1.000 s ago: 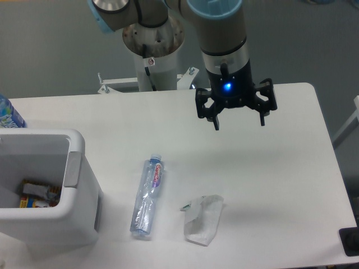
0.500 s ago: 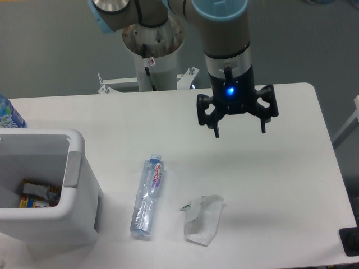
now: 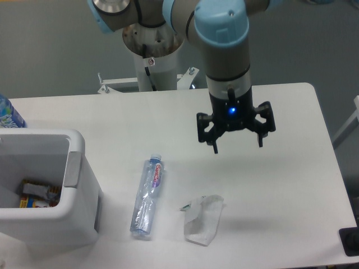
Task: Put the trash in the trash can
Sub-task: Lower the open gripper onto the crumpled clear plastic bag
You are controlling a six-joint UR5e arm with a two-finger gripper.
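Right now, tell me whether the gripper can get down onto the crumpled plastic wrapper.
Probably yes. The gripper hangs open above bare table, and the crumpled plastic wrapper lies alone nearer the front edge. The crushed bottle sits apart to its side, so nothing blocks the way.

The white table has rounded corners. 1 uncrushed bottle with a blue-and-white label stands at its far left edge, partly cut off. A black object sits at the lower right frame edge.
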